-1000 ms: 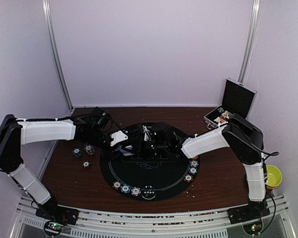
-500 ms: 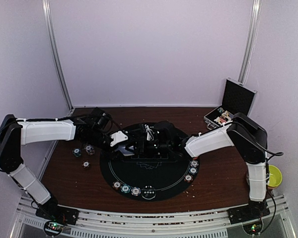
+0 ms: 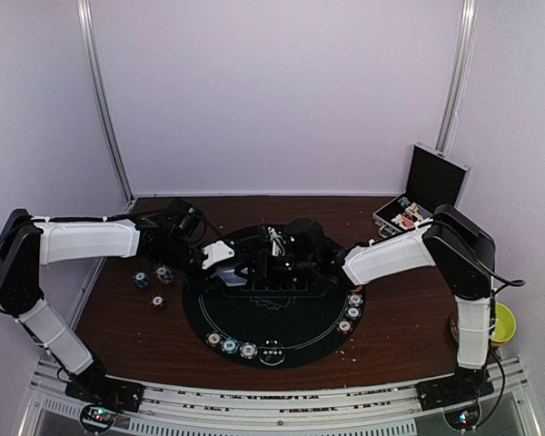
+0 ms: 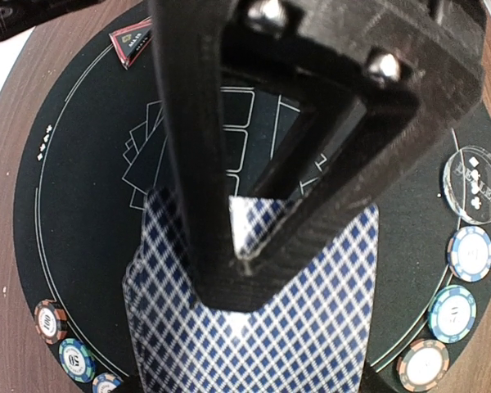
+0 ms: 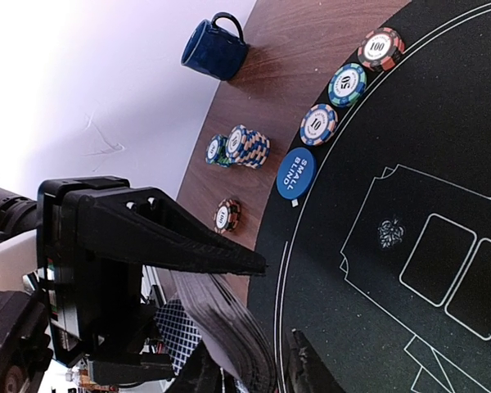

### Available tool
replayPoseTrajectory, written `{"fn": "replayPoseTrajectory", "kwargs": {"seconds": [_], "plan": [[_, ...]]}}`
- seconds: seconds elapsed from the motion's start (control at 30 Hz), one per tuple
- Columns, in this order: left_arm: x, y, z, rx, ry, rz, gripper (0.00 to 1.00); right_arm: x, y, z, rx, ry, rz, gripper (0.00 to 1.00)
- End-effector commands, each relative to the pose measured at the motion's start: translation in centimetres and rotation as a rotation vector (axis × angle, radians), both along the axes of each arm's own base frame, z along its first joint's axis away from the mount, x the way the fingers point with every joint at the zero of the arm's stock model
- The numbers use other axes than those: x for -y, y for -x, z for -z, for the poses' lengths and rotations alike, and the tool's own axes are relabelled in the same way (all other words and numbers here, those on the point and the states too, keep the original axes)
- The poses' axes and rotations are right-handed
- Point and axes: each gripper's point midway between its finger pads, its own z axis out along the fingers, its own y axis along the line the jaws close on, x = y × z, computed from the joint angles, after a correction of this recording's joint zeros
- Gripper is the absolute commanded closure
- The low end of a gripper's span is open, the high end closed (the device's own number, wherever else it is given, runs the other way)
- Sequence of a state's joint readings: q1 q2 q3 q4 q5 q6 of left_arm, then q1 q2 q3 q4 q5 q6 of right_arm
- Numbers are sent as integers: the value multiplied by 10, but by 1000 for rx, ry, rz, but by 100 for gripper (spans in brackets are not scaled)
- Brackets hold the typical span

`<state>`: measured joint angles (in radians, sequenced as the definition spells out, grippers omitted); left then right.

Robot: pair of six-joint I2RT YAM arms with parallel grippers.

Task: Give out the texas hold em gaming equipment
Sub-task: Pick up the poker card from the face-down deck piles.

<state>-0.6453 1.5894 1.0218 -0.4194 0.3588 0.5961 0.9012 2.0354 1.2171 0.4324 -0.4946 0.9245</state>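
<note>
Blue-checked deck (image 4: 311, 311): the playing cards, backs printed in blue-and-white diamonds, hang in the air above the middle of the black mat (image 3: 291, 318) and touch none of it.
Grip, left claw (image 4: 247, 246): it is pressed together on one end of the pack, one finger on each side edge, pinching the whole deck.
Grip, right claw (image 5: 258, 368): it is at the deck's free end, also over the mat's middle, with a finger on either side of the splayed card edges. I cannot tell whether it has nipped a card yet.
Deck heading: the long axis seems to run from the left claw across to the right claw, roughly along the mat's width. Backs face up and faces look down at the mat. The free end is fanned out and droops a little.
Risk, too many cards: the edges are splayed, so the right claw could well catch several cards instead of one.
Risk, spill: a pull against a pinch at one end only may drag the pack loose, and the cards would scatter mostly face-down over the mat.
Risk, knocked pieces: loose cards or a low sweep could shove the chips (image 5: 346, 83) lined up on the mat's rim, or the small-blind disc (image 5: 295, 173) beside them.
Other pieces: the dealer disc (image 4: 475, 184) and the red triangle marker (image 4: 133, 45) lie at the mat's edge, well apart from the deck.
</note>
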Motion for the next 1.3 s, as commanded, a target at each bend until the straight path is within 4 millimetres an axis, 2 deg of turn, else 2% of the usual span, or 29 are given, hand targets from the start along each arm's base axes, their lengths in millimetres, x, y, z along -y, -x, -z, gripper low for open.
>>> {"fn": "replayPoseTrajectory", "kwargs": {"seconds": [0.0, 0.33, 0.63, 0.8, 0.97, 1.13, 1.27], "plan": [[9, 5, -7, 1, 38, 37, 50, 26, -20, 9, 2, 78, 98, 73], [8, 4, -2, -2, 26, 35, 50, 30, -16, -4, 20, 63, 86, 80], [7, 4, 0, -4, 19, 34, 50, 33, -9, -20, 35, 34, 65, 99], [7, 4, 2, -5, 14, 34, 50, 38, -9, -22, 35, 31, 69, 100], [6, 4, 4, -7, 8, 33, 51, 56, -17, -35, 54, 10, 108, 100], [5, 2, 3, 2, 5, 26, 51, 90, -31, -52, 84, -16, 193, 100], [4, 1, 0, 13, 3, 19, 51, 110, -41, -45, 90, 10, 249, 100]]}}
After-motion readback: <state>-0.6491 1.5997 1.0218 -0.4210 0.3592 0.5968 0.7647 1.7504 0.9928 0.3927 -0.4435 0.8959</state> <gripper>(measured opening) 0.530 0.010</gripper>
